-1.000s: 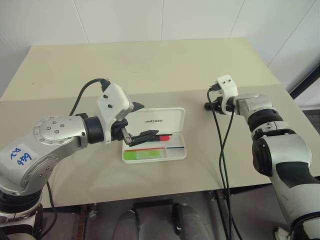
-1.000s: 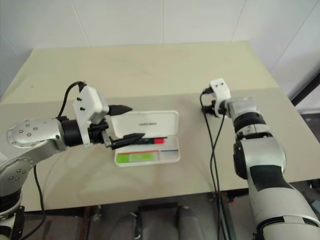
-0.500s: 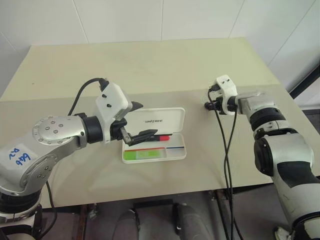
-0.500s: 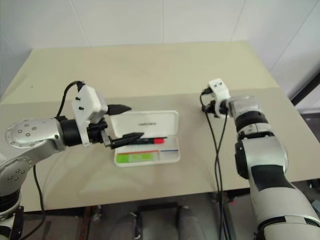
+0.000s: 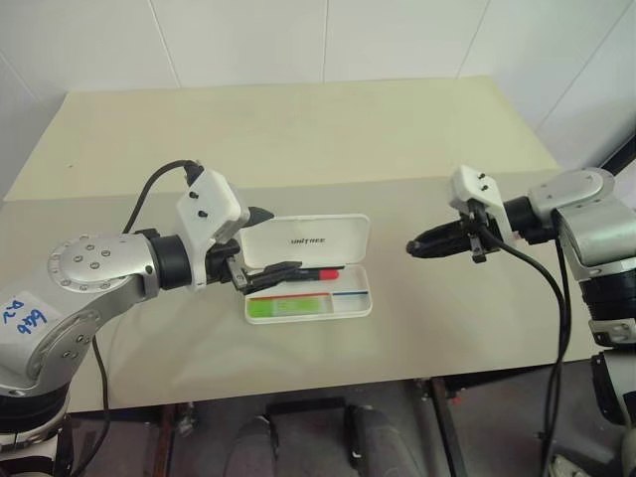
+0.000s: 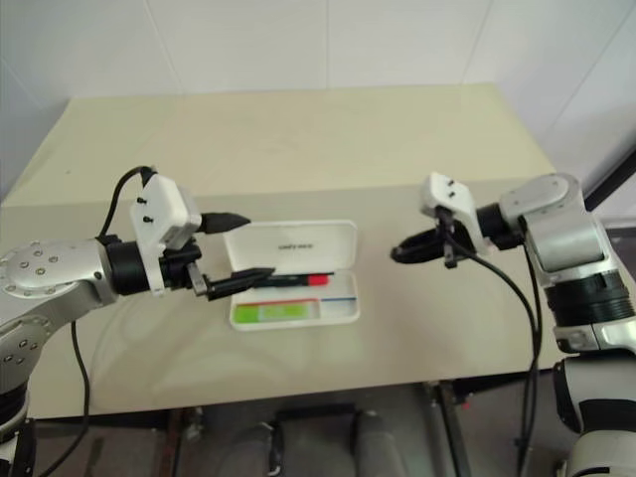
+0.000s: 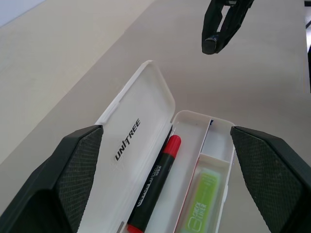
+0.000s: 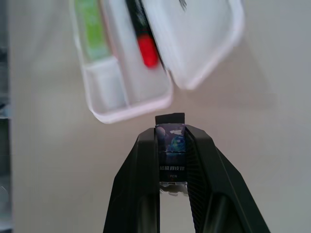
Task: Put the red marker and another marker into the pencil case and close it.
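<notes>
Pencil case (image 5: pixel 308 281) lies open mid-bench, green marker (image 5: pixel 281 309) nearest, red marker (image 5: pixel 310 273) behind. Left gripper (image 5: pixel 260 241) straddles its left end, jaws wide. Right gripper (image 5: pixel 413 247), clear right, pinches a small dark rectangular block. Far bench (image 5: pixel 298 129) lies bare.

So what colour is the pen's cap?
Bright red, clearest in the left wrist view: pen.

pencil case (image 5: pixel 308 268): open on tabletop (image 5: pixel 298 129), nearer front edge, lid toward back edge | red marker (image 5: pixel 308 273): in tray, along hinge side | light-green marker (image 5: pixel 278 307): in tray, in front of red marker, left end
</notes>
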